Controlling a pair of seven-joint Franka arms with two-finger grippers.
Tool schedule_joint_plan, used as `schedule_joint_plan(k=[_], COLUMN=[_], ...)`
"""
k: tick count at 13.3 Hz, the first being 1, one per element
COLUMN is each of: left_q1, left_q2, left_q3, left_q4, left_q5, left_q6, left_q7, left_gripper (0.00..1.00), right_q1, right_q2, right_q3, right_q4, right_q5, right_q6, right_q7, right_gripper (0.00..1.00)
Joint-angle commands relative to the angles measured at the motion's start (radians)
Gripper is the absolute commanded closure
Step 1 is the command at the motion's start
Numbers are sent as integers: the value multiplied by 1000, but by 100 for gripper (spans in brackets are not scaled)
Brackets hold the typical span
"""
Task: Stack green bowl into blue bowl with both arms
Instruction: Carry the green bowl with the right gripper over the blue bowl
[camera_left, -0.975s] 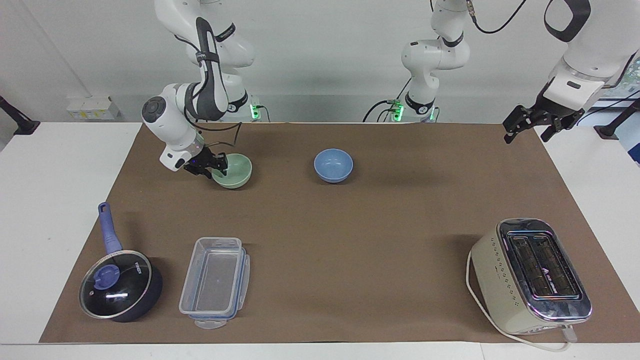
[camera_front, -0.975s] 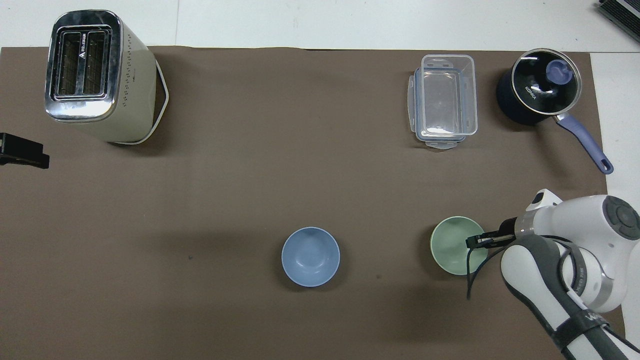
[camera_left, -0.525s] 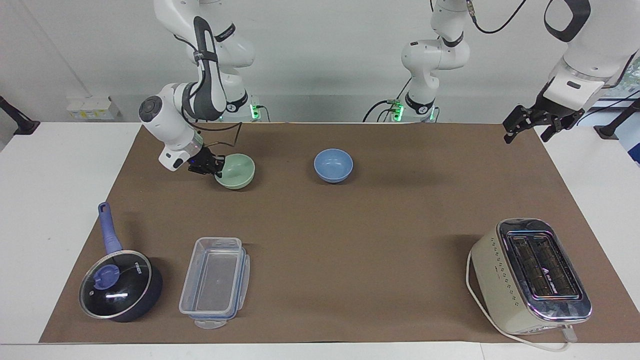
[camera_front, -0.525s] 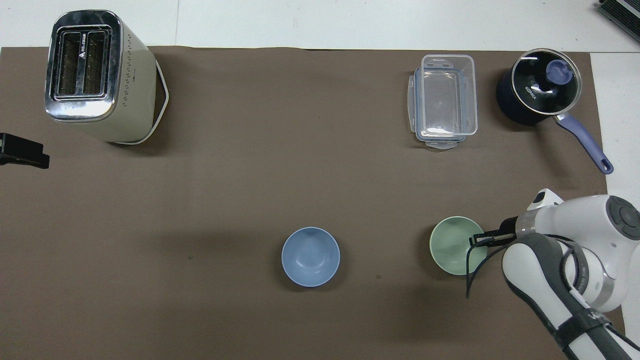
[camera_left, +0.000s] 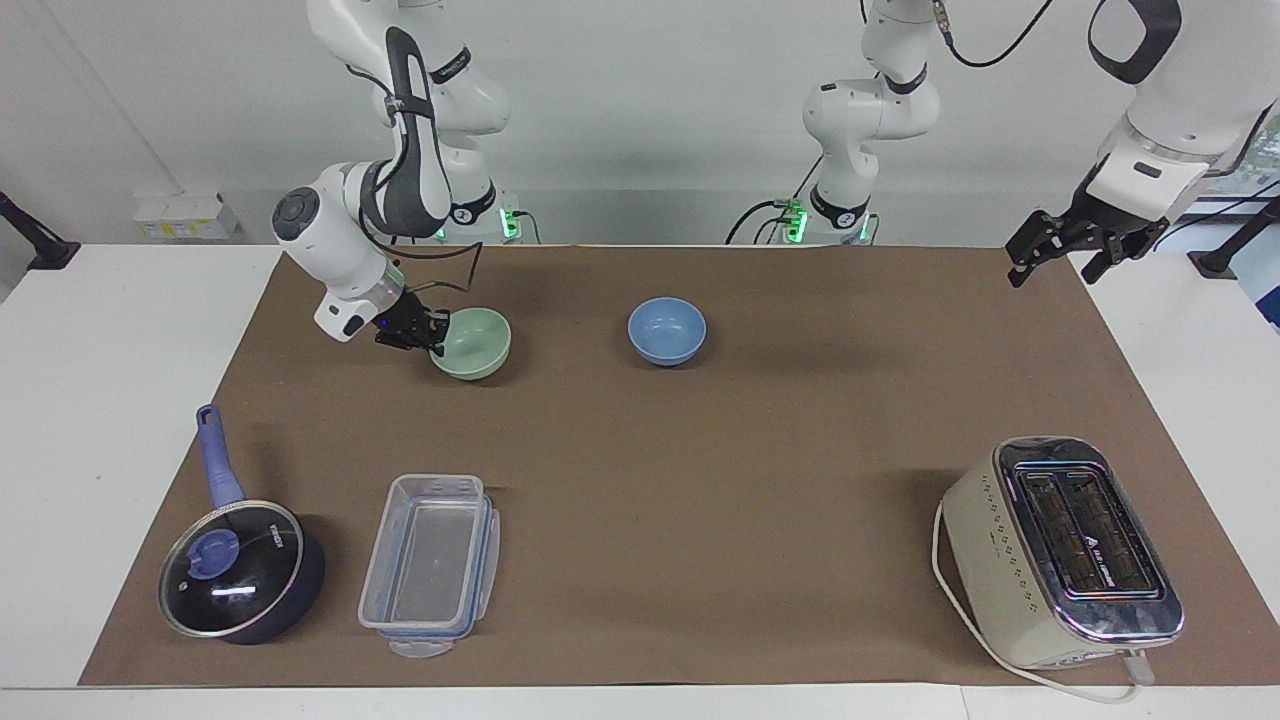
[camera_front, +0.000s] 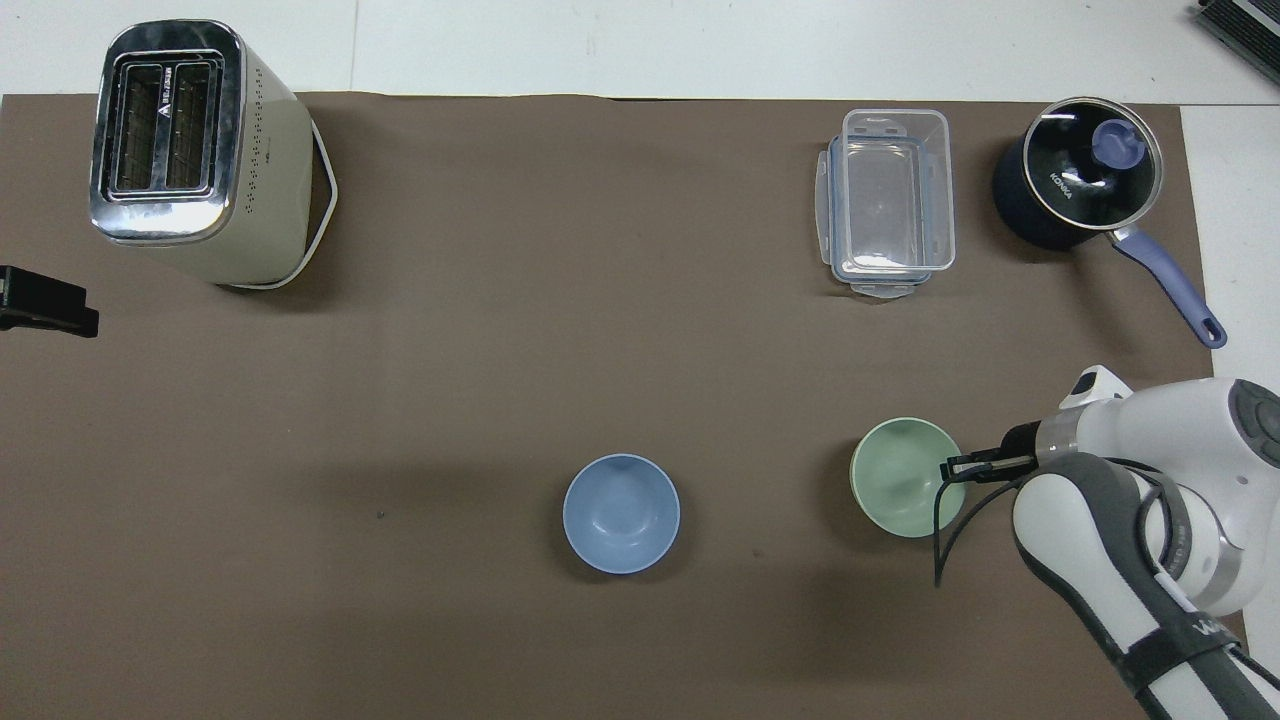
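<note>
The right gripper (camera_left: 436, 337) is clamped on the rim of the green bowl (camera_left: 474, 343), at the edge toward the right arm's end of the table; the bowl still rests on the brown mat (camera_left: 700, 450). The blue bowl (camera_left: 667, 331) serves as landmark. It sits upright on the mat, toward the left arm's end from the green bowl, well apart from it. The clear container (camera_left: 430, 563) and the lidded saucepan (camera_left: 240, 570) lie farther from the robots than the blue bowl, toward the right arm's end. The toaster (camera_left: 1065, 550) stands about as far away, toward the left arm's end. The left gripper (camera_left: 1060, 250) waits with fingers spread wide, empty, over the mat's edge at the left arm's end.
</note>
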Motion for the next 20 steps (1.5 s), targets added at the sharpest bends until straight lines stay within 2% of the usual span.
schedule_joint_plan(k=[1,5,8,9,13,20], left_q1=[2,2,2,2,2,2], left_q2=[4,4,4,4,4,4], left_q3=[-2,-2,-2,-2,-2,-2], left_q4=[15,15,15,15,15,15], left_q5=[19,19,19,19,19,19], left_q6=[-20,-21,-20,-21,-21,-20], left_q7=[-10,-10,-10,-10,-10,-10], left_gripper=[0,0,0,0,0,0], right_q1=[55,278,485,517,611,614], right_q2=[-34,-68,-62,-52,15,60], right_q3=[15,18,18,18,26,29], right_q4=[59,86,117,132,163,149], right_q5=[31,31,16,16,16,17], right_q6=[-113,-110,-26,-10,52,89], right_q7=[51,339,609,660,783,789], right_gripper=[100,100,100,100,100,100])
